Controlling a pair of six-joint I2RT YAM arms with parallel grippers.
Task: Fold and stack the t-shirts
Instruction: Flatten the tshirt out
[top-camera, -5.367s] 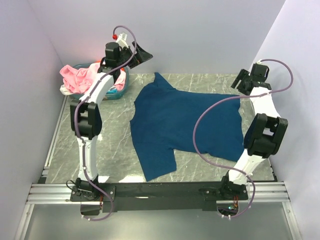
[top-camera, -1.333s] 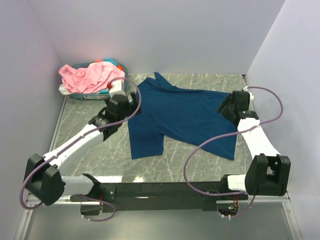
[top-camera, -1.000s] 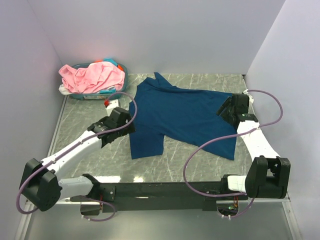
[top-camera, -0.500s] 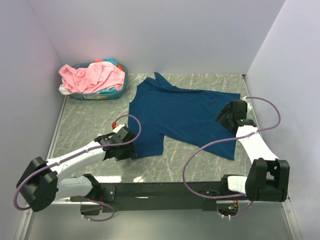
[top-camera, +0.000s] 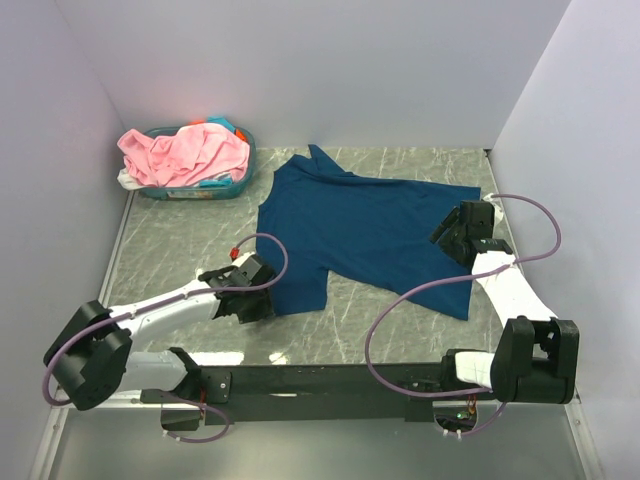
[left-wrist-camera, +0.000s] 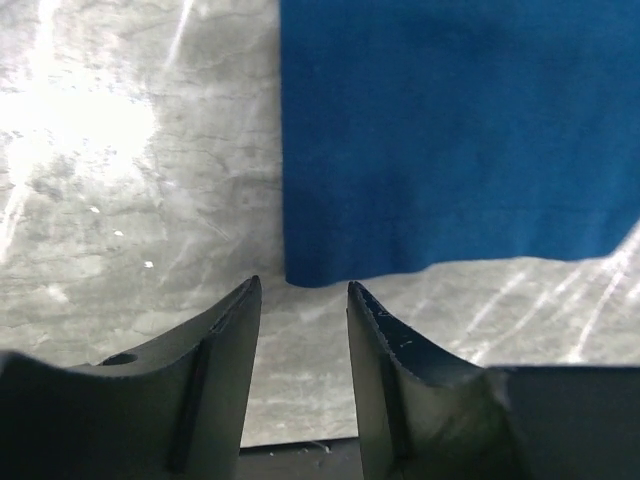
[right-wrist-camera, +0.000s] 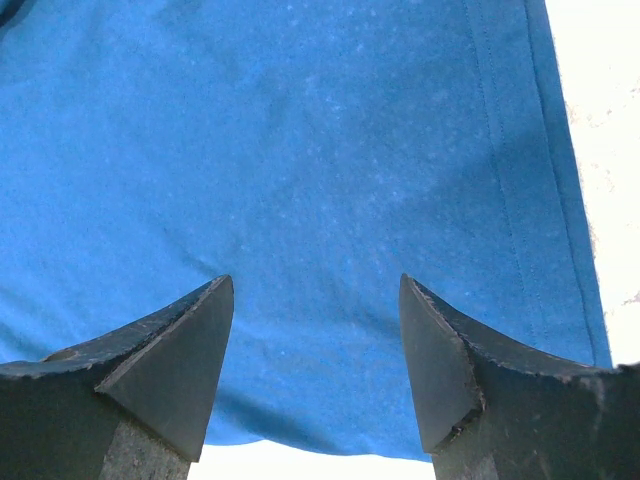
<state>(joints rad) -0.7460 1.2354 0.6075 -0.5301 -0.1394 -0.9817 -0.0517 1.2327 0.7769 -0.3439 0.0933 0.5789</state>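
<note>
A dark navy t-shirt (top-camera: 370, 230) lies spread flat on the marble table, one sleeve reaching toward the near left. My left gripper (top-camera: 256, 303) sits low at that sleeve's near corner. In the left wrist view the gripper (left-wrist-camera: 303, 288) is open with a narrow gap and only table between its fingers, and the cloth corner (left-wrist-camera: 300, 270) lies just past the tips. My right gripper (top-camera: 447, 232) hovers over the shirt's right part, wide open (right-wrist-camera: 315, 283) above blue cloth (right-wrist-camera: 300, 130). A pink t-shirt (top-camera: 185, 150) is heaped in the basket.
The teal basket (top-camera: 238, 182) stands at the back left corner, with pale cloth under the pink one. White walls close in the left, back and right sides. The black rail (top-camera: 320, 380) with both arm bases runs along the near edge.
My left arm has swung from beside the basket toward the near edge, down to the sleeve's corner, with its jaws narrowing. The right gripper has shifted slightly over the shirt's right side.
</note>
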